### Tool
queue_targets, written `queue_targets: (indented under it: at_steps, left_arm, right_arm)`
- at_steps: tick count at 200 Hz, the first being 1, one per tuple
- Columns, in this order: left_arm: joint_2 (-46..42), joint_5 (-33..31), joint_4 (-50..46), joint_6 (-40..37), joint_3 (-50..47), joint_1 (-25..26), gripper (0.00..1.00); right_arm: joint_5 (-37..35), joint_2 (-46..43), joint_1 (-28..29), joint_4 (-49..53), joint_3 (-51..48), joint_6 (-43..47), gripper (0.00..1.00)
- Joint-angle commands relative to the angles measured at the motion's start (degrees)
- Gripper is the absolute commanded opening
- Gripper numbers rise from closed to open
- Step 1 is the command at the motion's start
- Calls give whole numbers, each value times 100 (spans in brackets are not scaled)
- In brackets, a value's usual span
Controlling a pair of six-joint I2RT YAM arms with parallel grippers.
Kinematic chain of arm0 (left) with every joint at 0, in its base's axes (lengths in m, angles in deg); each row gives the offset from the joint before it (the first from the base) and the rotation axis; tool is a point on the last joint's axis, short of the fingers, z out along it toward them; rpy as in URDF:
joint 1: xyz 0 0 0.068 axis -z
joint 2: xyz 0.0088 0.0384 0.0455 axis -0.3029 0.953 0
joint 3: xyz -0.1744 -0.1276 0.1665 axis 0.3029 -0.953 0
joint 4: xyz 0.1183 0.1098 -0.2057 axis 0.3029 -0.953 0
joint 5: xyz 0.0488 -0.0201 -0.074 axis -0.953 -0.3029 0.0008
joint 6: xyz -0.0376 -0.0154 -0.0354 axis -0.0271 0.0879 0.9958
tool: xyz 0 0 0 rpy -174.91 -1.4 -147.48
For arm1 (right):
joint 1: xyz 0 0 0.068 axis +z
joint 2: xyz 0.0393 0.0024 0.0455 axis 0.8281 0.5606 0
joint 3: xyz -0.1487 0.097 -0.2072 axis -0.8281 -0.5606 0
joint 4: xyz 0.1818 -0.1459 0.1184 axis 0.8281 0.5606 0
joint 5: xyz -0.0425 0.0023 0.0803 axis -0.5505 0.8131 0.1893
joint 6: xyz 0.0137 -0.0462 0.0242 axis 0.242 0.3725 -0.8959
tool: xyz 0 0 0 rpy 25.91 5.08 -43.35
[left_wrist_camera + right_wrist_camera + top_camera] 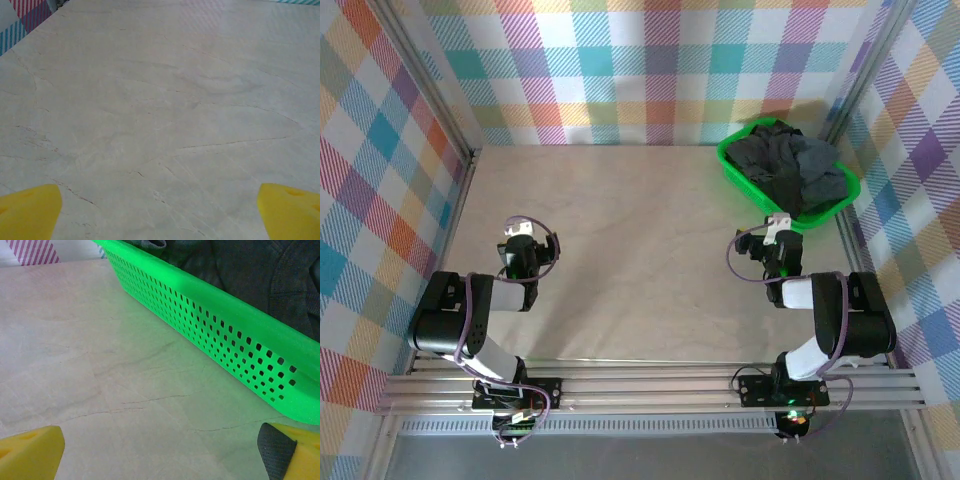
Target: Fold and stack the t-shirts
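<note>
Overhead, shows dark t-shirts (790,170) heaped inside one green basket (732,160), none yet out of it. Places the right claw (778,225) just beside the basket's near long wall, yellow fingers (30,452) spread wide, gripping nothing, aimed toward the heap over the rim. Sets the basket's long axis far-left to near-right. Keeps the left claw (520,232) well apart from the basket, likewise spread and empty. Counts one basket, two claws; shirt number impossible to tell. Favours the right arm, probably.

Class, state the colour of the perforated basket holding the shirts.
The basket is bright green, clearest in the right wrist view.
</note>
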Motion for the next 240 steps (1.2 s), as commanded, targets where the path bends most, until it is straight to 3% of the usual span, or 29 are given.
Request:
queue_targets:
  at_steps: [1, 139, 153, 163, 172, 184, 192, 204, 213, 222, 231, 240]
  left_arm:
    - [-17, -66, 216, 53, 7, 38, 100]
    - [-30, -52, 260, 41, -26, 37, 100]
    - [-373, -113, -188, -19, 61, 85, 100]
    - [-932, -875, -943, -114, 279, 395, 100]
    - [-1439, -1516, -1162, -158, 383, 677, 100]
    - [-1992, -1875, -952, 132, 472, 894, 100]
    - [-2268, -2271, -1800, 936, 1035, 924, 100]
    - [-2422, -2452, -5162, 2978, 2681, 716, 100]
    - [-2150, -2681, -7066, 4396, 3758, 546, 100]
    - [-1778, -1670, -7560, 4636, 4422, 175, 100]
    - [-1387, -391, -7544, 4457, 4998, -135, 100]
    - [-1074, 272, -7547, 4275, 5533, -152, 100]
  right_arm:
    - [82, 11, -21, -96, 98, 72, 100]
    - [-44, -84, -4, -165, 55, 71, 100]
    - [-760, -777, 290, 1008, 423, 176, 100]
    - [-1303, -1210, 541, 2030, 904, 131, 100]
    - [-1294, -1578, 623, 2545, 1320, -111, 100]
    - [-1327, -1885, 639, 3463, 2136, -895, 100]
    - [-1214, -1881, 565, 4355, 2865, -1619, 100]
    - [-1083, -1683, 472, 5740, 3955, -2456, 100]
    - [-1099, -1421, 382, 5956, 4460, -2622, 100]
    - [-774, -1086, 213, 6003, 4930, -2534, 100]
    - [-776, -576, 105, 6369, 5567, -2585, 93]
    - [-1060, -45, 57, 6954, 6282, -2705, 90]
